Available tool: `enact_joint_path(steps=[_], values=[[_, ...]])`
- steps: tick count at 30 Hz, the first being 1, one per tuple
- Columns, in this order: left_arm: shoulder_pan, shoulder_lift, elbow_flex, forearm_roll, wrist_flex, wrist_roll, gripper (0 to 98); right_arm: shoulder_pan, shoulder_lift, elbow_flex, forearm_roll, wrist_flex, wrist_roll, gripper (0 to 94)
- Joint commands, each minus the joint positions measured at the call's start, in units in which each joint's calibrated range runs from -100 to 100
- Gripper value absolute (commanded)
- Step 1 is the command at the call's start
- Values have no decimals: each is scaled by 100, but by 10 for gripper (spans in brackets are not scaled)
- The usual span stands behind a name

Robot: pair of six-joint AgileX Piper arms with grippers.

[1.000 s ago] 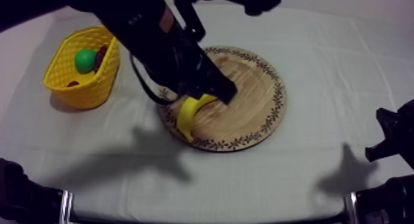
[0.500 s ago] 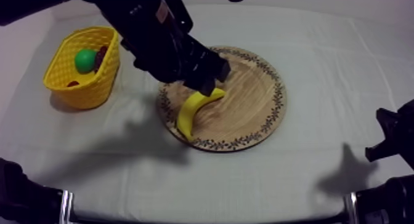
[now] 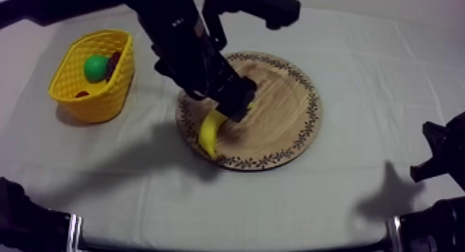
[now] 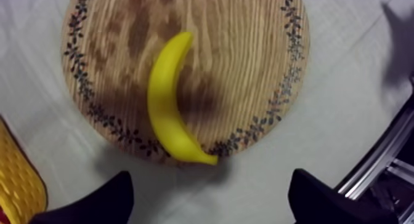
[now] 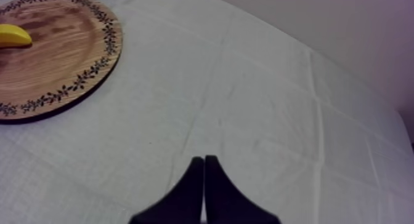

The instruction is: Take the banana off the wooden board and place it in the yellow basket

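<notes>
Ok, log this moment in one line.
left pincer: open, above banana | banana: lying on wooden board, ungripped | right pincer: shut, empty, over cloth | yellow basket: no banana

upper end of the banana (image 3: 209, 132) is hidden under the left arm (image 3: 185, 50).

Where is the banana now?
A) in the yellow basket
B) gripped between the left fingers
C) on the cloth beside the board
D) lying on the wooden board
D: the banana lies on the wooden board, and the left gripper is open, holding nothing.
</notes>
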Motion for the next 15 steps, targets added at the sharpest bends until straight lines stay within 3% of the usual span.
enact_joint_path(steps=[1, 15], values=[[-11, 275, -12, 0, -98, -111, 954, 2, 0, 1, 0, 0, -17, 3], [-311, 1956, -632, -37, -718, -558, 956, 2, 0, 1, 0, 0, -17, 3]])
